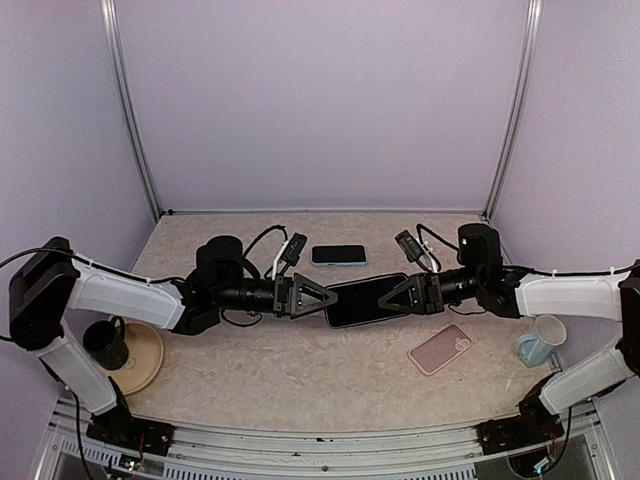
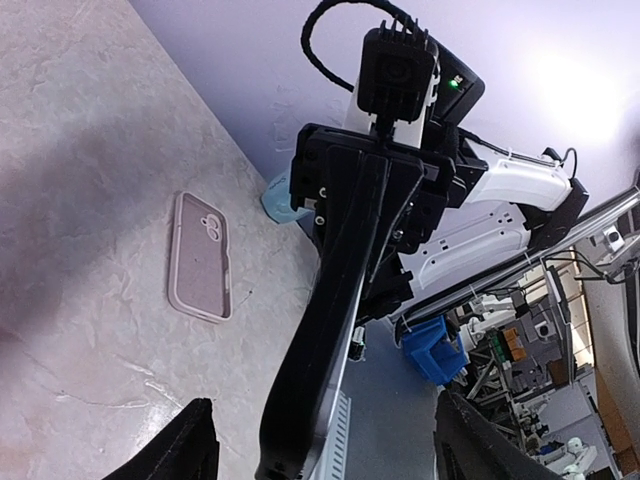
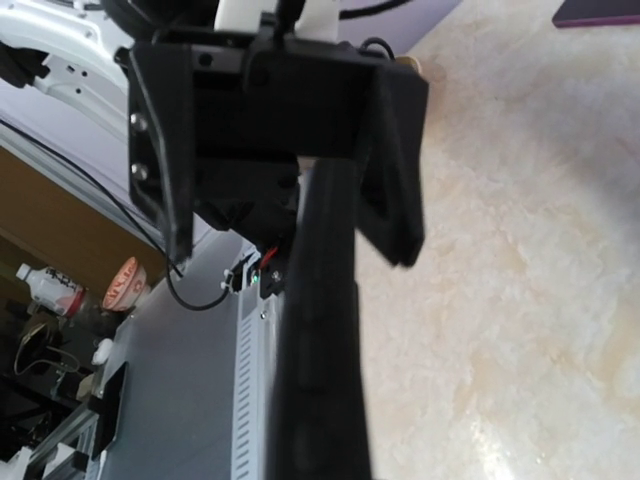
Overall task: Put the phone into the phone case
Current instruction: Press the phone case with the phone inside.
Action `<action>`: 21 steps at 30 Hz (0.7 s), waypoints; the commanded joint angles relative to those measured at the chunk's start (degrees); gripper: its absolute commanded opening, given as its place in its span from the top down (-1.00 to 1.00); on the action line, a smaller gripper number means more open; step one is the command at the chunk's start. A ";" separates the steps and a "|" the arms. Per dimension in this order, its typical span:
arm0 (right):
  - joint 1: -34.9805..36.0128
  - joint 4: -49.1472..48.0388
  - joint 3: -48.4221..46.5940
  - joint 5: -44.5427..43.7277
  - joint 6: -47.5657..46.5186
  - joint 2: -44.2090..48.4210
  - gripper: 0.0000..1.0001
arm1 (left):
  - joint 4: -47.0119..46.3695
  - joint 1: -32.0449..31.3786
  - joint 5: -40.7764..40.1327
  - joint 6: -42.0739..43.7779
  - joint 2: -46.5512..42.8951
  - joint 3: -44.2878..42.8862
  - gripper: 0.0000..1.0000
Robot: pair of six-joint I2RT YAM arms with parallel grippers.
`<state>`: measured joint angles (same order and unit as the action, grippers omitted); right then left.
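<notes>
A black phone [image 1: 362, 301] hangs above the middle of the table, held level between the two arms. My right gripper [image 1: 388, 296] is shut on its right end. My left gripper [image 1: 328, 297] is open around its left end. In the left wrist view the fingers [image 2: 190, 440] stand wide on both sides of the phone [image 2: 330, 300] without touching it. The right wrist view shows the phone [image 3: 320, 350] edge-on, running out from my jaws to the left gripper's dark body [image 3: 270, 110]. The pink phone case [image 1: 440, 349] lies flat on the table to the front right, also seen as the pink case [image 2: 200, 257].
A second phone in a light blue case [image 1: 338, 254] lies at the back centre. A dark mug [image 1: 105, 343] stands on a tan plate [image 1: 145, 370] at the front left. A pale blue cup [image 1: 540, 340] is at the right edge. Lilac walls enclose the table.
</notes>
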<state>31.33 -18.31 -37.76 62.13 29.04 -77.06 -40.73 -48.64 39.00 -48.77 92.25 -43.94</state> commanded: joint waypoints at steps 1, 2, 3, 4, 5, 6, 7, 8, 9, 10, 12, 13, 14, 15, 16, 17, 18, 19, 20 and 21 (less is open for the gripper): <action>-0.39 -5.58 -0.25 2.22 1.24 1.57 0.92 | -3.50 -1.23 1.97 -0.09 0.89 0.18 -0.40; -0.38 -5.80 -0.21 2.14 1.42 1.48 0.92 | -3.67 -1.37 2.09 -0.08 1.02 0.12 -0.38; -0.39 -5.78 -0.17 2.12 1.46 1.35 0.92 | -3.85 -1.57 2.17 -0.03 1.08 0.15 -0.36; -0.39 -5.87 -0.08 2.09 1.46 1.26 0.92 | -3.98 -1.68 2.11 -0.09 1.18 0.05 -0.33; -0.39 -5.86 0.02 1.92 1.42 1.21 0.92 | -4.17 -1.74 2.13 -0.03 1.25 0.05 -0.28; -0.39 -5.91 0.18 1.76 1.44 1.28 0.92 | -4.27 -1.75 2.25 -0.16 1.40 0.03 -0.24; -0.45 -6.01 0.29 1.72 1.42 1.32 0.92 | -4.40 -1.85 2.32 -0.27 1.43 0.07 -0.18; -0.48 -6.21 0.54 1.61 1.46 1.44 0.92 | -4.60 -1.96 2.49 -0.39 1.64 0.02 -0.10; -0.56 -6.26 0.72 1.41 1.46 1.59 0.92 | -4.78 -2.05 2.55 -0.39 1.77 0.02 -0.03; -0.63 -6.30 0.87 1.23 1.46 1.71 0.92 | -4.81 -2.07 2.57 -0.34 1.85 0.07 0.03; -0.87 -6.22 1.14 0.82 1.43 1.89 0.93 | -5.05 -2.24 2.63 -0.44 2.05 0.13 0.13; -1.03 -6.22 1.23 0.73 1.46 1.91 0.93 | -5.04 -2.32 2.56 -0.38 2.13 0.09 0.16; -1.12 -6.22 1.34 0.56 1.43 1.91 0.93 | -5.01 -2.41 2.57 -0.30 2.14 0.13 0.21; -1.22 -6.22 1.37 0.46 1.46 1.91 0.93 | -4.99 -2.42 2.51 -0.38 2.22 0.22 0.26; -1.34 -6.17 1.45 0.37 1.42 1.91 0.93 | -4.97 -2.42 2.42 -0.43 2.37 0.18 0.29; -1.36 -6.09 1.46 0.16 1.33 1.83 0.93 | -5.04 -2.42 2.35 -0.48 2.33 0.25 0.34; -1.43 -5.90 1.46 -0.09 1.18 1.70 0.93 | -4.93 -2.42 2.24 -0.53 2.45 0.30 0.40; -1.45 -5.70 1.39 -0.33 1.00 1.59 0.93 | -4.69 -2.42 1.97 -0.53 2.49 0.26 0.45; -1.45 -5.43 1.37 -0.68 0.81 1.45 0.93 | -4.22 -2.36 1.56 -0.47 2.50 0.22 0.51; -1.45 -4.79 1.18 -1.20 0.58 1.27 0.93 | -3.78 -2.34 1.14 -0.45 2.58 0.20 0.59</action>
<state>30.92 -21.39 -36.67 63.51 30.46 -76.79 -42.96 -50.26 39.62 -49.56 94.30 -43.90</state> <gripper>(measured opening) 0.105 0.259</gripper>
